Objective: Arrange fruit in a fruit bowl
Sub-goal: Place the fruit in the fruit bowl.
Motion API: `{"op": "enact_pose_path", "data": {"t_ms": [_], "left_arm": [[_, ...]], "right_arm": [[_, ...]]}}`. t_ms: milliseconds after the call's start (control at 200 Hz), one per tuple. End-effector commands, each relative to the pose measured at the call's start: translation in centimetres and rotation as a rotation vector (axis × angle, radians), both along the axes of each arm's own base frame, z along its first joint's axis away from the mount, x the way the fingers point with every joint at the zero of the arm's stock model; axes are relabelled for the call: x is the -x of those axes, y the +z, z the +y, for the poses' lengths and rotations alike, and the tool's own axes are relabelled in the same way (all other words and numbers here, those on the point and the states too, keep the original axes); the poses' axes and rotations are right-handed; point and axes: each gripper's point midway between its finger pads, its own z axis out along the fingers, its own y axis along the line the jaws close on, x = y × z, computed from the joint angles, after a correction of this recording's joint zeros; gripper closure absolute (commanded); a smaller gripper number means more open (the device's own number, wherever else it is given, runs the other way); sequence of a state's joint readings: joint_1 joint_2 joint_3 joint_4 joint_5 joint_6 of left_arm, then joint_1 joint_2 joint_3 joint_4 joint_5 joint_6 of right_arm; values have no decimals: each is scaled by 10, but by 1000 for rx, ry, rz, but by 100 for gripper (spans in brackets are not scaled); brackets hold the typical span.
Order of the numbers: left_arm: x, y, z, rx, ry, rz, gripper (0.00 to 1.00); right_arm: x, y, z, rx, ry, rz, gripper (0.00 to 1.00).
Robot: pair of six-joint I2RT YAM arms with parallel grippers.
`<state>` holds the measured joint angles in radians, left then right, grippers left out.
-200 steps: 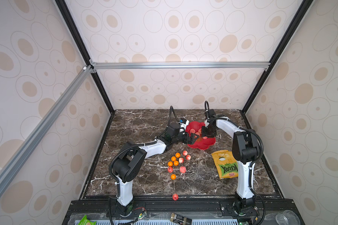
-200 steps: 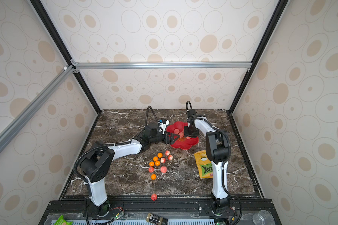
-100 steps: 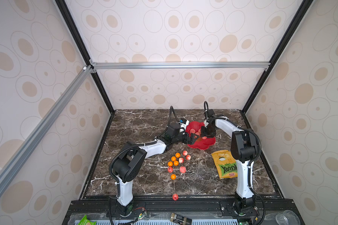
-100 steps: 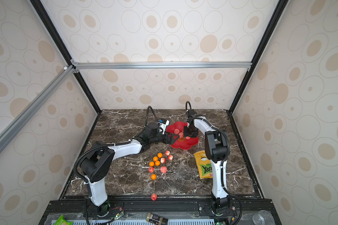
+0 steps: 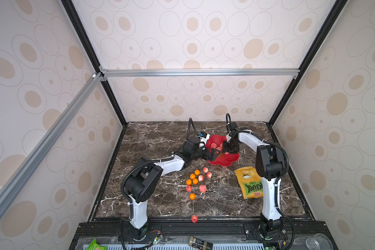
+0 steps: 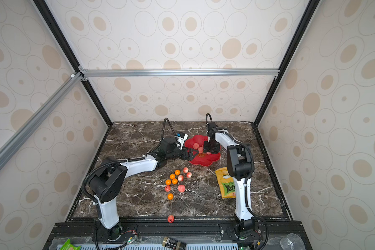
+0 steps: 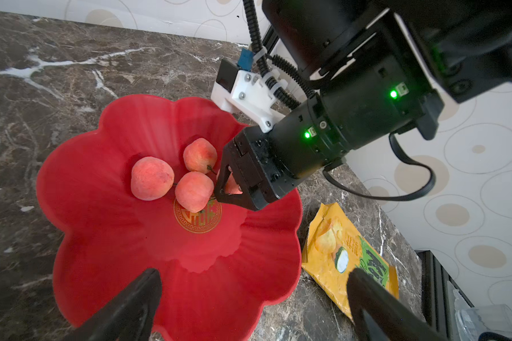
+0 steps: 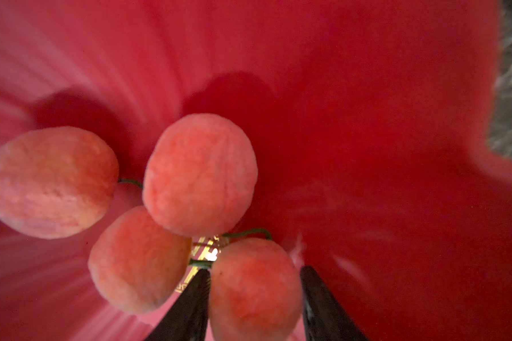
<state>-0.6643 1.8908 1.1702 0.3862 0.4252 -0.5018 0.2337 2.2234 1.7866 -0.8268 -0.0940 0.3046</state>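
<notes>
Change: against a second ago, I see both arms, the bowl [image 5: 225, 163] and the loose fruit [image 5: 195, 181] in the same places; the right gripper [image 8: 254, 271] sits low in the bowl.
Right jaws: partway apart, flanking a peach [image 8: 253, 295] that looks set on the bowl floor; I cannot tell whether they grip it or have let go.
Left jaws: the left gripper [image 7: 253, 274] is spread wide and empty, over the bowl's near-left rim.
Bowl: far centre-right on the table [image 5: 160, 151], four peaches inside, bunched at the gold emblem [image 7: 197, 220].
Meaning: I judge the fourth peach is being dropped off; eleven fruits wait outside, most near centre, one lone peach [image 5: 194, 218] at the near edge.
Bag: the bag [image 5: 249, 183] lies right of the pile.
</notes>
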Motion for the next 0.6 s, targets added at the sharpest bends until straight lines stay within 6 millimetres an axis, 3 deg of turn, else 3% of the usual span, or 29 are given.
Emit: {"op": "enact_pose_path", "data": {"t_ms": [0,310,595], "left_arm": [[0,13,-8,7,-26,-41,1],[4,32,2,1,-7,-74,1],[22,49,20,9,16,-94,1]], "right_arm": [[1,4,-2,10,5,8,46],[4,46,-6,8,-5,-66,40],[28,80,-8,2,-17,-122,40]]}}
